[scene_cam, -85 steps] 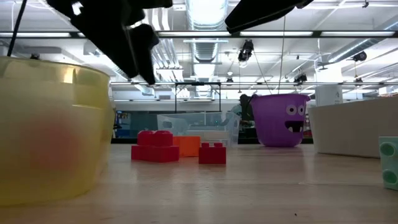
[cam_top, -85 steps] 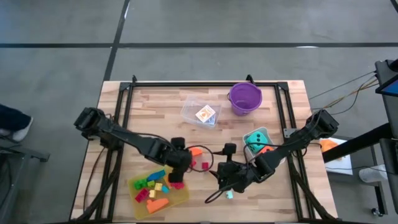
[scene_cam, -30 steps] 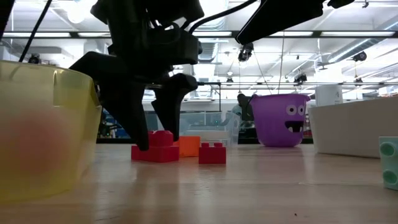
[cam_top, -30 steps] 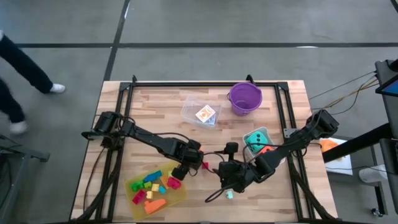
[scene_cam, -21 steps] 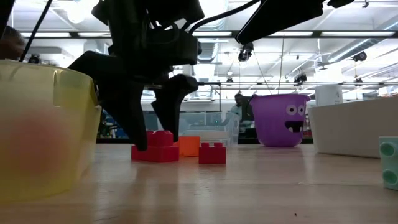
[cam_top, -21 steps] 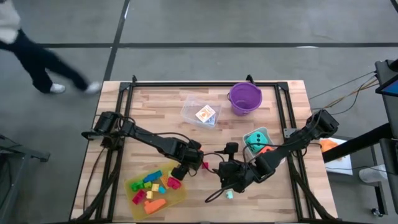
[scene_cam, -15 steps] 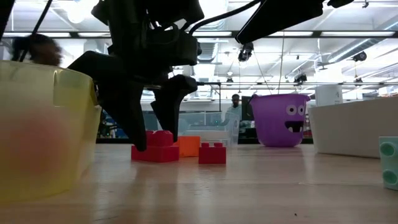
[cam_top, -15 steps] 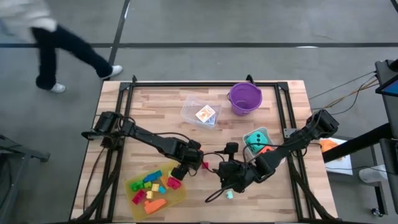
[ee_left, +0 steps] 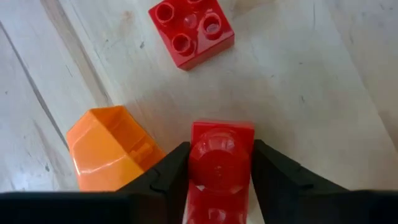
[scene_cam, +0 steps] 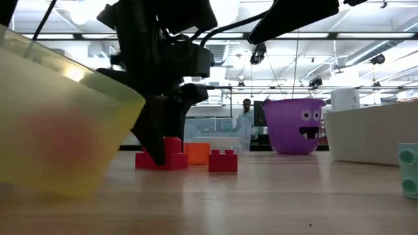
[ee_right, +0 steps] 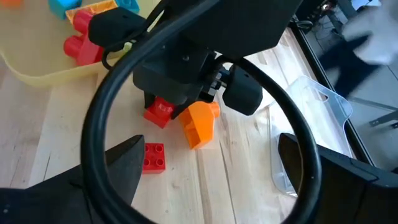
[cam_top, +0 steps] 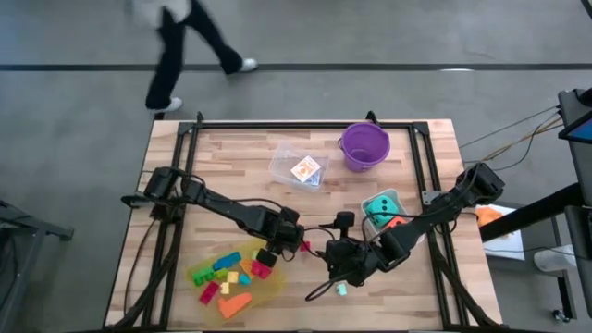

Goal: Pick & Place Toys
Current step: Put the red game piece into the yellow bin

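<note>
Far left of the wooden table (cam_top: 231,176), the flat yellow plastic tray (cam_top: 264,289) sits at the near edge with a pile of small bright plastic bricks (cam_top: 222,276) in it, green, blue, pink, red, plus an orange wedge. In the low view the tray looks tipped up on one side. Just right of it, the left gripper (ee_left: 219,163) has its fingers closing around a red studded plastic brick (ee_left: 219,163) down on the table top. An orange plastic wedge piece (ee_left: 109,149) is right beside that brick, and a small square red brick (ee_left: 190,30) lies a little apart from both. Next over, the right gripper (cam_top: 335,261) hovers near the table middle with its fingers spread wide, nothing in them. Back right there's a purple plastic bucket with a face (scene_cam: 292,125)
</note>
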Robot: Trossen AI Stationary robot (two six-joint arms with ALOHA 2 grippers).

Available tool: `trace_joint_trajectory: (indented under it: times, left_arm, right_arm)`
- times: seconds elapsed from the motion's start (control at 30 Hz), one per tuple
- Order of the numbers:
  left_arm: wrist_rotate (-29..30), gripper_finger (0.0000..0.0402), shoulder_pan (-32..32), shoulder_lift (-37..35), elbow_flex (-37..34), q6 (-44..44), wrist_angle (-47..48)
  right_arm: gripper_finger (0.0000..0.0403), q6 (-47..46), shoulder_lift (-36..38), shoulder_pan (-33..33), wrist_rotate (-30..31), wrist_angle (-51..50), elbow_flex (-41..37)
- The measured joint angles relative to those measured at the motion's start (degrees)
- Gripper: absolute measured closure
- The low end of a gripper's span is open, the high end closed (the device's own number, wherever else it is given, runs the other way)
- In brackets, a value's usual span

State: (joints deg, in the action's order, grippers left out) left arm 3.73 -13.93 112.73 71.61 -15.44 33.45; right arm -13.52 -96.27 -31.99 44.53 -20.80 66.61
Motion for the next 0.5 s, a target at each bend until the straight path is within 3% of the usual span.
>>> trace_joint_trajectory:
  times: [0.17,0.5]
  left_arm:
    - [-0.3,0.027,0.0,0.0,0.0,0.5,0.5]
    - [-0.3,0.0258,0.0,0.0,0.2,0.9,0.7]
  right_arm:
    - [0.004,0.0,0.0,0.0,0.0,0.0,0.0]
    - [0.004,0.0,0.0,0.0,0.0,0.0,0.0]
